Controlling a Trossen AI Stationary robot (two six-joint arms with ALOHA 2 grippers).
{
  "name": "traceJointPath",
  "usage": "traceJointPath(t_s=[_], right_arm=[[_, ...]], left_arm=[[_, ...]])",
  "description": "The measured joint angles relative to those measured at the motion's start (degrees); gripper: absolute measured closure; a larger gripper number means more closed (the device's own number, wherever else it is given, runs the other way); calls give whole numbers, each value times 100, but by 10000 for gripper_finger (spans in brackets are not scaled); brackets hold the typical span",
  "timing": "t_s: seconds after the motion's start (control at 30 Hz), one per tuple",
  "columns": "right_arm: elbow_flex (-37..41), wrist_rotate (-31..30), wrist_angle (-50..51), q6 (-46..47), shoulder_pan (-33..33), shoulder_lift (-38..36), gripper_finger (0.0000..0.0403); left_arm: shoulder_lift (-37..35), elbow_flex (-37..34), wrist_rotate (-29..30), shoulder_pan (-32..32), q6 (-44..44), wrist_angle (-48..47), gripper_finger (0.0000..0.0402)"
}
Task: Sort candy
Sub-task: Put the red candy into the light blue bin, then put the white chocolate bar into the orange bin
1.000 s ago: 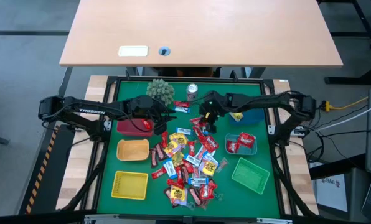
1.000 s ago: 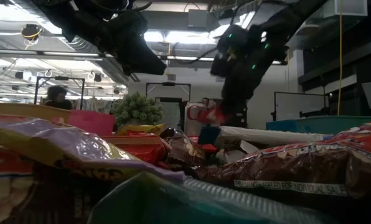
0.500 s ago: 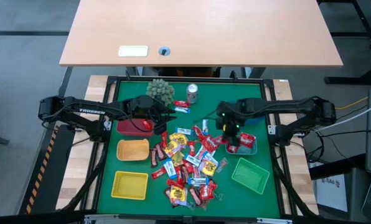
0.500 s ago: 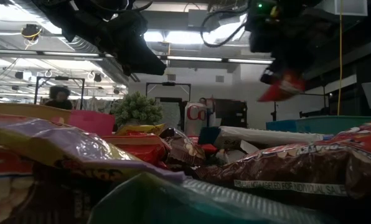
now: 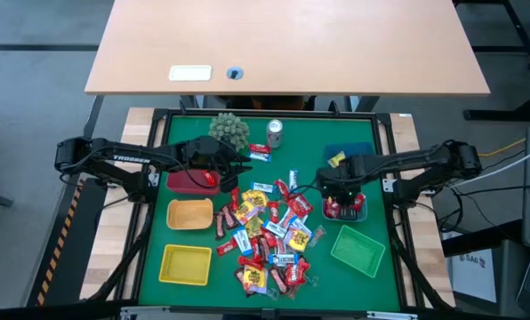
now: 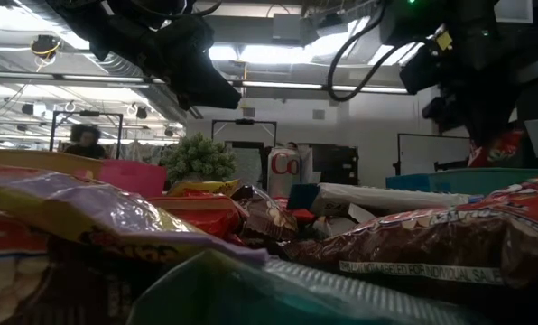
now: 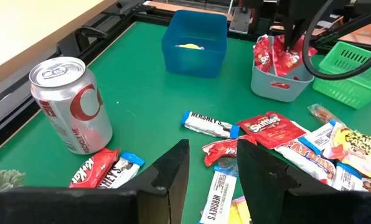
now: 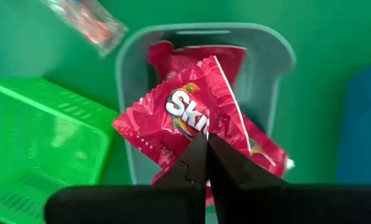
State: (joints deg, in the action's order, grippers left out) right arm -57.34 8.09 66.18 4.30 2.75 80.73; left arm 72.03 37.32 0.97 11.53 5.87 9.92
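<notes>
Candy [image 5: 269,233] heaped mid-table; right gripper [image 8: 205,144] jaws pinch red pack over grey bin [image 8: 128,65]; left gripper [image 7: 213,163] jaws apart.

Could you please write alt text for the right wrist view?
The right gripper, its dark fingers shut on a red Skittles packet, holds it over a small grey plastic basket already containing red packets. A green mesh basket sits beside it on the green mat.

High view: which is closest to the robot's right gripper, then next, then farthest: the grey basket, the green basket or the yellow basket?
Measured from the right gripper, shut on a red Skittles packet:
1. Grey basket, directly beneath it.
2. Green basket, just beyond, at the near right.
3. Yellow basket, far across, on the left side.
</notes>
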Motion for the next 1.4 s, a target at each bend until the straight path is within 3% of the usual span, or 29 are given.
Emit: traceJointPath(t_s=[0.23,0.53,0.73,1.07,1.23,1.4], right_arm=[[0,-106,-8,-2,-14,0,355],[0,-106,-3,-3,-14,0,248],[0,-106,-3,-3,-14,0,203],[0,-106,-6,-5,-14,0,193],[0,-106,-23,-5,-14,0,192],[0,-105,-25,-5,-14,0,192]], left_arm=[[0,0,0,2,0,4,280],[0,0,0,0,0,4,280],[0,0,4,-45,0,10,280],[0,0,6,-202,2,227,280],[0,2,303,-295,107,977,280],[0,2,492,-374,123,1058,280]])
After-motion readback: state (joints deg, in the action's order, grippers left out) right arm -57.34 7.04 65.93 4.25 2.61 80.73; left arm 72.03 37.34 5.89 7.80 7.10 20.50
